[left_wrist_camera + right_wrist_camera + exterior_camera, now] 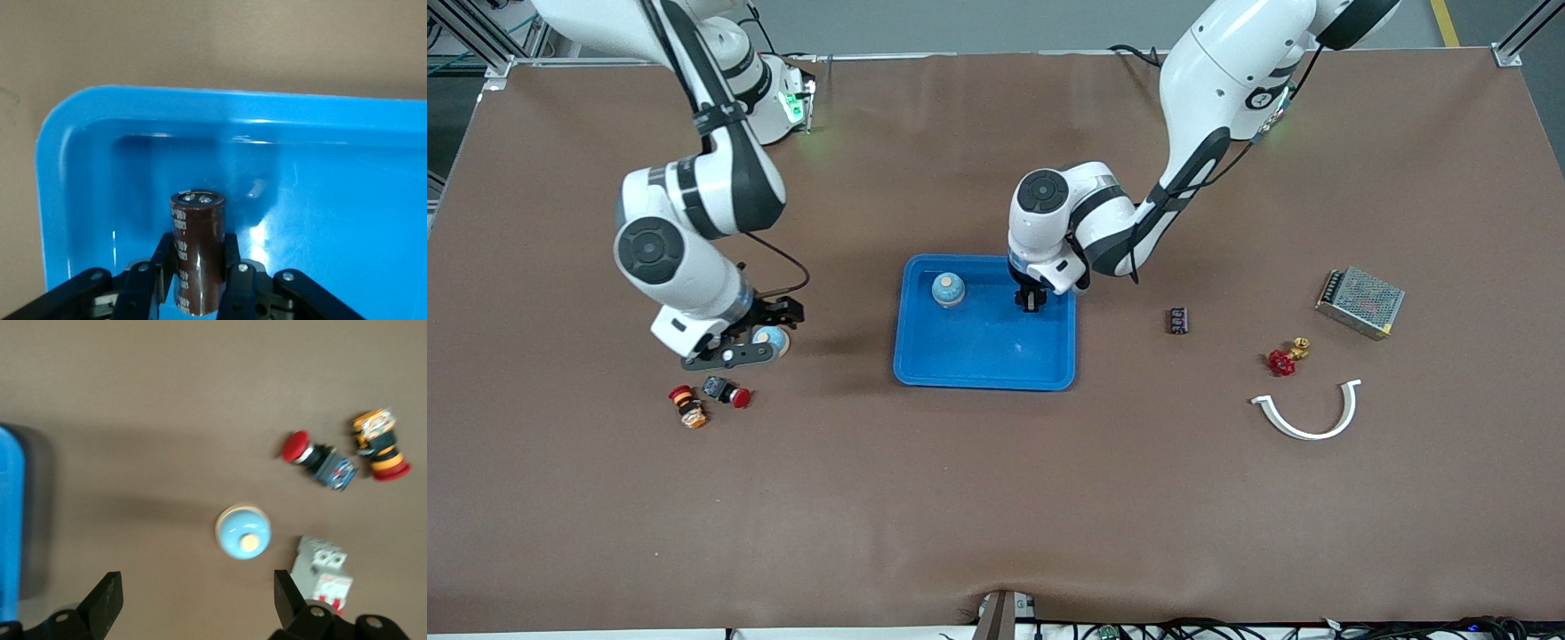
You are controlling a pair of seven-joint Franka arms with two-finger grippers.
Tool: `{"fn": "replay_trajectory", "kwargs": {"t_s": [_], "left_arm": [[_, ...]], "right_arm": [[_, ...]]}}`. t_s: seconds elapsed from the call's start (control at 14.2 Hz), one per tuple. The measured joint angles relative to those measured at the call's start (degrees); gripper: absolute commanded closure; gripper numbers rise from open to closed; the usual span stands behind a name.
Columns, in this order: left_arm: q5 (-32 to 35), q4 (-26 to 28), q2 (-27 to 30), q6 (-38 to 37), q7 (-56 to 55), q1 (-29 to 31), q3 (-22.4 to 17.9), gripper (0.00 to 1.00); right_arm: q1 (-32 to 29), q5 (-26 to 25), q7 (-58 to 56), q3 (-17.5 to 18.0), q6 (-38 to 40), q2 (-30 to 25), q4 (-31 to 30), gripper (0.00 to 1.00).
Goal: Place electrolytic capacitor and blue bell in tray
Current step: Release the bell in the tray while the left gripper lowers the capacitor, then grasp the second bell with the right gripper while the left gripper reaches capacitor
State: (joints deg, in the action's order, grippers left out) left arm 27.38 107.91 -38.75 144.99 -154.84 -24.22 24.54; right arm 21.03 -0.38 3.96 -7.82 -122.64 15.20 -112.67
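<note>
Brown matte table (996, 498), both arm bases along the edge farthest from the front camera.

Blue tray (985, 369) sits mid-table. One blue bell (948, 289) is already in it, in the corner farthest from the front camera, toward the right arm's end.

Left gripper (1031, 304) is down inside the tray, at the corner farthest from the front camera toward the left arm's end. In the left wrist view the electrolytic capacitor (197, 257), a dark brown cylinder, stands upright between the fingers (233, 267), terminals up. Fingers sit right against its sides; can't tell whether they're clamping or just released. The capacitor's base is hidden, so contact with the tray floor is unconfirmed.

Right gripper (758, 336) is over bare table toward the right arm's end, well apart from the tray, jaws wide apart and holding nothing. A second blue bell (243, 531), with a pale rim and cream button on top, lies on the table directly under it, between the fingers (105, 603) in the right wrist view, untouched.

Near that bell: a white circuit breaker (325, 579), a red pushbutton switch (727, 391) and a red-orange pushbutton (687, 406).

Toward the left arm's end: a small black component (1178, 320), a red-handled brass valve (1286, 356), a white curved bracket (1307, 416) and a metal mesh power supply (1360, 302).
</note>
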Motion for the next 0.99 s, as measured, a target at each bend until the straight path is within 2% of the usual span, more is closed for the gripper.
{"fn": "replay_trajectory", "kwargs": {"t_s": [0.21,0.56,0.99], "left_arm": [[0.87,-0.03,-0.02,0.0,-0.28,-0.06,-0.01,0.0],[0.89,-2.21,0.06,-2.83,-0.41,0.06,-0.03,0.0],[0.89,-5.88,0.38,-6.27,-0.33,0.28,-0.05,0.0]], "right_arm": [[-1.78,-0.87,-2.73,0.01,-3.11,1.87,-0.81,0.0],[-3.32,-1.58,-5.11,0.03,-13.29,6.53,-4.9,0.0],[-4.18,-1.71,-5.92,0.04,-14.28,7.89,-5.51,0.0]]}}
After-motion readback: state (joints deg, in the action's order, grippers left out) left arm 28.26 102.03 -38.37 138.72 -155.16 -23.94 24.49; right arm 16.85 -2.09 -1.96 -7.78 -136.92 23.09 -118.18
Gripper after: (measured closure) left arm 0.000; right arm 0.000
